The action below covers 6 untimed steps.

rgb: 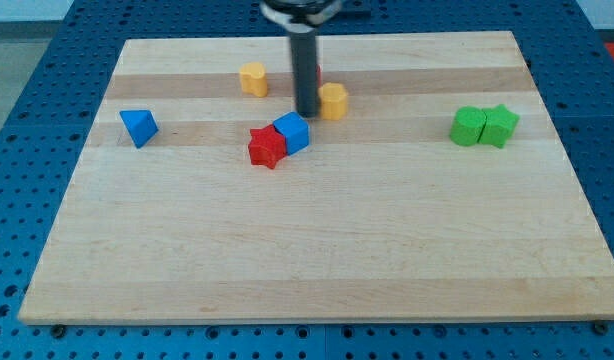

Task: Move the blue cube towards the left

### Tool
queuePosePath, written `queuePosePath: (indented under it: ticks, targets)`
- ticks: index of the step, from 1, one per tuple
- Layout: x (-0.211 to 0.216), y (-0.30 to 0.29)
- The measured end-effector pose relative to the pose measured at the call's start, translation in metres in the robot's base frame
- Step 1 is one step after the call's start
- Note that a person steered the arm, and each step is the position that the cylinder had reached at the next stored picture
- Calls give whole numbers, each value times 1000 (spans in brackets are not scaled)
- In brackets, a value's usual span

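On the pale wooden worktop, a blue triangular block sits at the view's left, a yellow block lies toward the upper middle, and a red star-shaped block touches the blue cube just left of centre. The dark rod tool comes straight down from the view's top, grasping nothing, and my tip is just behind the blue cube, beside another yellow block. Two green blocks sit touching at the right.
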<state>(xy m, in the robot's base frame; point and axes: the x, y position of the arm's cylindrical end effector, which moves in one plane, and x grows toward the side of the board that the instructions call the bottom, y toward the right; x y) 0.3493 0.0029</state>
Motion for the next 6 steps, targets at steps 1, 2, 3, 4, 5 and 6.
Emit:
queuePosePath:
  ticks: [1, 2, 3, 4, 5, 6]
  targets:
    - [43, 6]
    - [47, -43]
    - [11, -93]
    - [4, -101]
    - [-15, -90]
    - [-30, -135]
